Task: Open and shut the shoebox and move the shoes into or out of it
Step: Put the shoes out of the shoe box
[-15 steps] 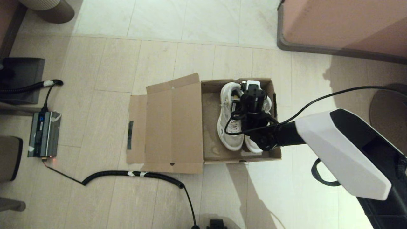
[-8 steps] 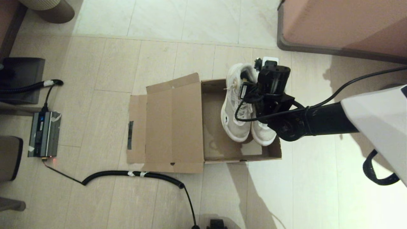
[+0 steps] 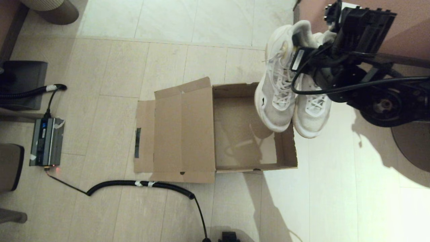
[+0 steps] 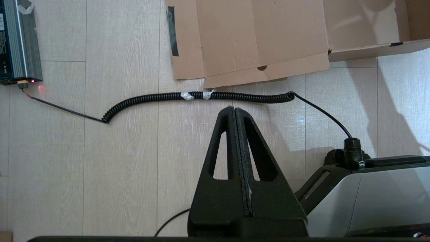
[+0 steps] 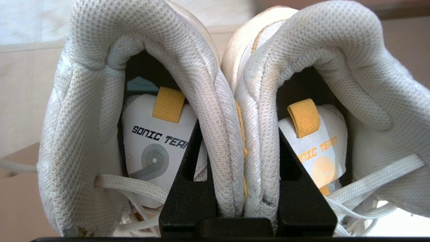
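Observation:
The brown shoebox [image 3: 288,151] lies open on the floor, its inside bare and its lid [image 3: 181,134] folded flat to the left with a dark tape strip. The pair of white shoes [image 3: 280,101] hangs toes down above the box's far right corner. My right gripper [image 5: 238,134] is shut on their two inner collars pressed together, one finger inside each shoe beside the yellow tongue tabs. In the head view that gripper [image 3: 314,45] sits at the top right. My left gripper [image 4: 234,109] is shut and empty, low near the robot's base, short of the lid [image 4: 252,33].
A coiled black cable [image 3: 141,184] runs along the floor just in front of the lid to a grey power unit [image 3: 46,141] at the left. Pink furniture [image 3: 410,30] stands at the far right, with a round dark base [image 3: 411,144] below it.
My right gripper has lifted both shoes out of the box, up and toward the far right. The box now holds nothing.

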You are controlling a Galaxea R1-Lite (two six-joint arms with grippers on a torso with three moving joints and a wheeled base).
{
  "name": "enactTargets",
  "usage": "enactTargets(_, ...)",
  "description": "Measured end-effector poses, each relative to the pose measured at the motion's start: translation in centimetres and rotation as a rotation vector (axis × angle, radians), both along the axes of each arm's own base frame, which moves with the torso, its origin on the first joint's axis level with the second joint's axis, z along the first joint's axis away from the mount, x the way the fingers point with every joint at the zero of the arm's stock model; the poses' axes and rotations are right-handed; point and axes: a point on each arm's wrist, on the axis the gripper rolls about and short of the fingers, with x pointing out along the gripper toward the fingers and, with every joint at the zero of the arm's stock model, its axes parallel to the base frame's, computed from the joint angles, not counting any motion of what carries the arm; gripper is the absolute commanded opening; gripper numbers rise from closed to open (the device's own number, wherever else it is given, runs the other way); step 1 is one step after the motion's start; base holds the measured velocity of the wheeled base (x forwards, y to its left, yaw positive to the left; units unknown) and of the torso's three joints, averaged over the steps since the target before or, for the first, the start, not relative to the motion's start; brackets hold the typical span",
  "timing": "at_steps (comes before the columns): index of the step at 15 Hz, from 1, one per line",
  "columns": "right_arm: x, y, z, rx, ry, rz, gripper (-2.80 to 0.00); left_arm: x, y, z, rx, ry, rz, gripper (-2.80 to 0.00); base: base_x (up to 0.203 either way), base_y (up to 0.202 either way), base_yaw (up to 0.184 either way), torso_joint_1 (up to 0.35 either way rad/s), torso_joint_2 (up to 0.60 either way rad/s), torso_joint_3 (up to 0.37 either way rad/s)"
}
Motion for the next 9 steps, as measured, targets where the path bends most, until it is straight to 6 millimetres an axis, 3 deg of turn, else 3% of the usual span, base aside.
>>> enactTargets(4, -2.1, -6.2, 0.4, -0.025, 0.017, -0.049, -2.8, 0.0, 0.0, 0.0, 0.0, 0.0, 0.0, -2.8, 0.0, 0.0, 0.0, 0.0, 0.0, 0.0)
enactTargets(9, -3.3, -11.5, -1.2, -0.042, 0.064, -0.105, -2.8, 0.0, 0.0, 0.0, 0.0, 0.0, 0.0, -2.8, 0.0, 0.0, 0.0, 0.0, 0.0, 0.0)
